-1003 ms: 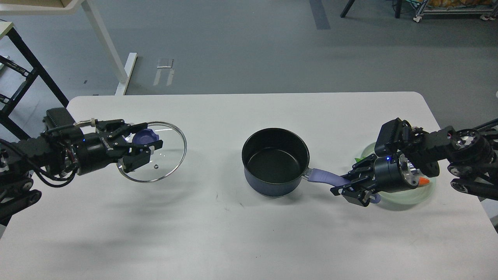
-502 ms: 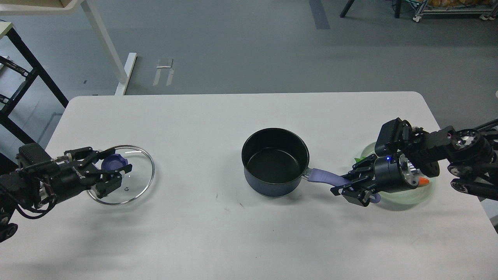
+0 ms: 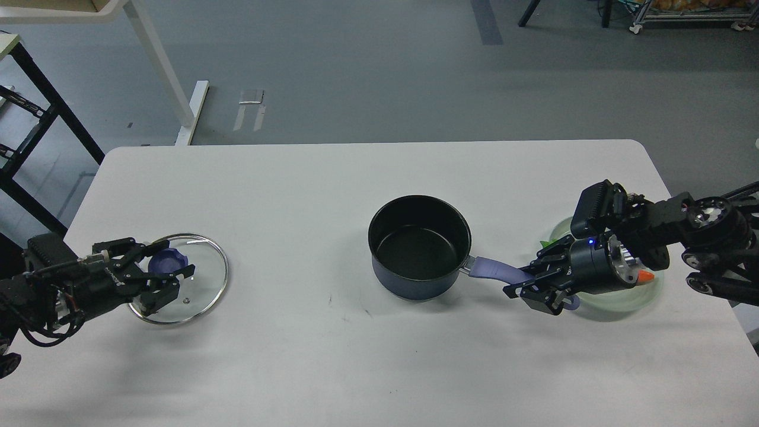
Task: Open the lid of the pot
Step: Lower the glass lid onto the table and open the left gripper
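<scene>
The glass lid (image 3: 188, 279), likely fragile and slippery, is held by its blue knob (image 3: 168, 261) between the left gripper (image 3: 166, 276) jaws; the pot (image 3: 420, 246) handle (image 3: 497, 270) is clamped by the right gripper (image 3: 528, 287).

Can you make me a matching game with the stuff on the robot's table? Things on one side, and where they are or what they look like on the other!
Things:
1. glass lid
2. pot
3. green plate
4. pot handle

Clues:
A. purple, in the right claw
B. open and empty, mid-table
C. far left, knob in the left claw
D. under the right arm, at the right edge

Pairs: 1-C, 2-B, 3-D, 4-A
</scene>
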